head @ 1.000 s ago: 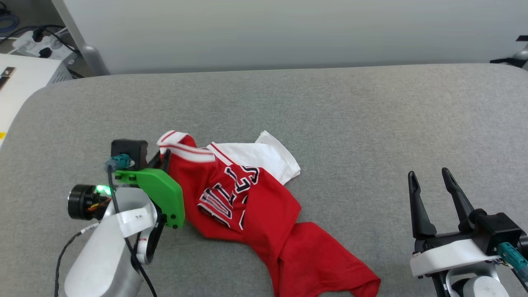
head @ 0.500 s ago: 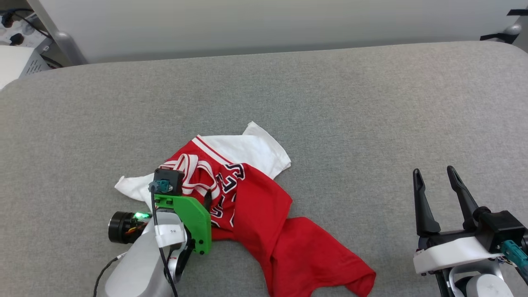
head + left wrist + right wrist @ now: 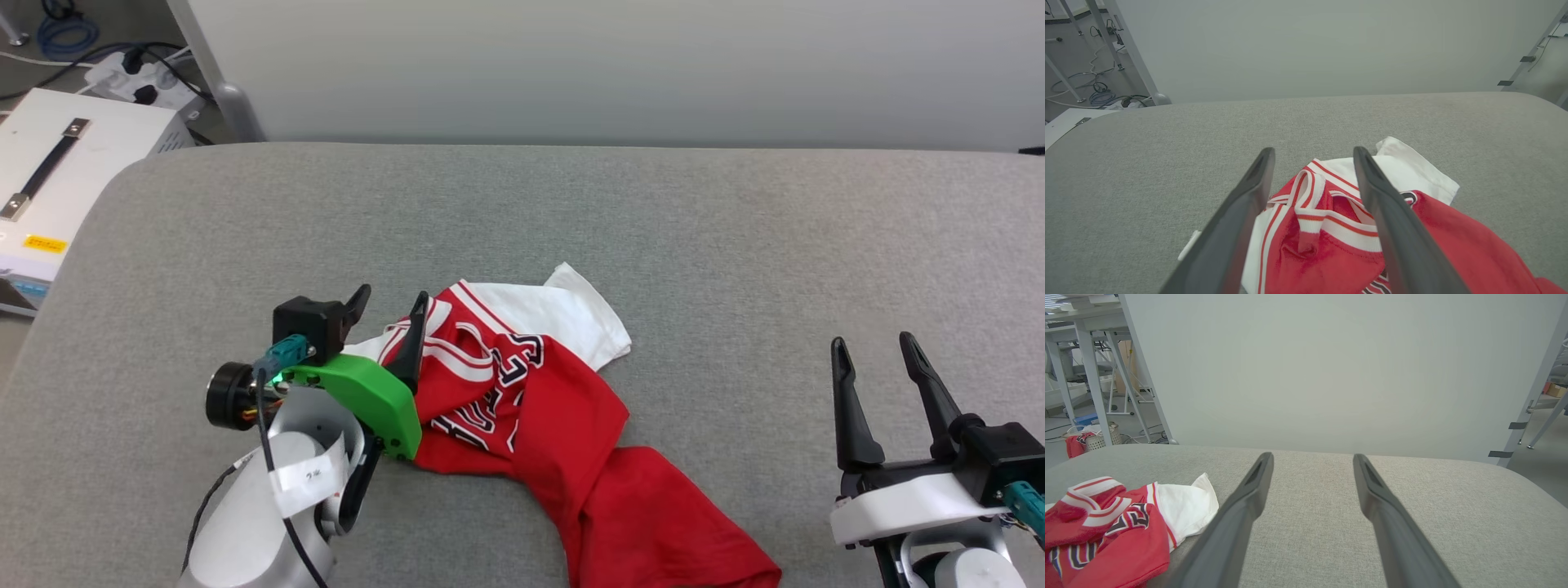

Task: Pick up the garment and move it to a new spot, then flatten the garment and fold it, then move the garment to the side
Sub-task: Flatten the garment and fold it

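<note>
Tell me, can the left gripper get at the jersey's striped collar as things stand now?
Probably yes: the left gripper is open, the collar lies between its fingers in the left wrist view, and nothing covers it.

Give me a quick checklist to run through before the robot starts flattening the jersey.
1. Left gripper open: ok, jaws wide on either side of the striped collar.
2. Left fingers clear of the fabric: ok.
3. Right gripper open and apart from the garment: ok.
4. Garment lying on the grey table: ok.
5. Garment flat: not ok, bunched up, chest print creased.
</note>
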### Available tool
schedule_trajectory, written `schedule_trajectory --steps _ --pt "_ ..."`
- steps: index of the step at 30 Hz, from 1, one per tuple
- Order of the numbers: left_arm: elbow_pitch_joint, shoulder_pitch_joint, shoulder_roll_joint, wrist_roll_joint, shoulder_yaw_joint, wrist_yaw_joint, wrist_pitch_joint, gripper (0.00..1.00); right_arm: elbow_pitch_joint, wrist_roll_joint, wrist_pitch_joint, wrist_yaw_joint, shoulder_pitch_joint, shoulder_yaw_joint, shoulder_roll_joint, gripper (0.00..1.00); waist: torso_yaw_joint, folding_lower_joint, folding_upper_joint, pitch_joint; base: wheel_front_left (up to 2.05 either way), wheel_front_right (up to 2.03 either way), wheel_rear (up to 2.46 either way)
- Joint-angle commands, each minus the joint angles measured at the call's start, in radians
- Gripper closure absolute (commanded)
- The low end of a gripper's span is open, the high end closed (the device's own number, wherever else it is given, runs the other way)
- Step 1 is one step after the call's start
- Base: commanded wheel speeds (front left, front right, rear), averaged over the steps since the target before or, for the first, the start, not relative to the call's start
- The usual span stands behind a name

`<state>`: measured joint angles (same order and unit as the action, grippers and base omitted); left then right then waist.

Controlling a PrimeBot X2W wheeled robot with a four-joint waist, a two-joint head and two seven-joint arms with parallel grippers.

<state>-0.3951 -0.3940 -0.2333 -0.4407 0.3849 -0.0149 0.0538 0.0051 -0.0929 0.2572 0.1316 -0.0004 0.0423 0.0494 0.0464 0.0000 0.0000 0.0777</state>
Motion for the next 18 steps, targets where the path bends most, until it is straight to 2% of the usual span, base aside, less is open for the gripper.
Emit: schedule_trajectory --steps 1,5,11,15,18 --pt "0.033 0.026 -0.02 0.004 -0.006 -0.008 0.018 0.0 -0.006 0.004 0.005 -0.001 0.013 0.004 0.006 0.0 0.043 0.0 0.0 -0.033 0.0 0.0 0.0" --pt "0.14 0.09 -0.06 0.016 -0.011 -0.006 0.076 0.0 -0.006 0.003 0.005 -0.001 0.025 0.003 0.02 0.0 0.074 0.0 0.0 -0.041 0.0 0.0 0.0" --pt "0.254 0.21 -0.072 -0.016 -0.026 0.017 0.16 0.0 -0.003 0.004 -0.006 -0.001 0.034 -0.004 0.047 0.0 0.126 0.0 0.0 -0.024 0.0 0.0 0.0" --pt "0.291 0.242 -0.062 -0.007 -0.015 0.018 0.181 0.0 -0.013 -0.02 -0.09 -0.001 0.013 -0.025 0.081 0.0 0.169 0.0 0.0 0.004 0.0 0.0 0.0" --pt "0.296 0.232 -0.047 0.004 -0.002 0.017 0.187 0.0 -0.019 -0.054 -0.225 -0.001 -0.036 -0.058 0.134 0.0 0.203 0.0 0.0 0.034 0.0 0.0 0.0"
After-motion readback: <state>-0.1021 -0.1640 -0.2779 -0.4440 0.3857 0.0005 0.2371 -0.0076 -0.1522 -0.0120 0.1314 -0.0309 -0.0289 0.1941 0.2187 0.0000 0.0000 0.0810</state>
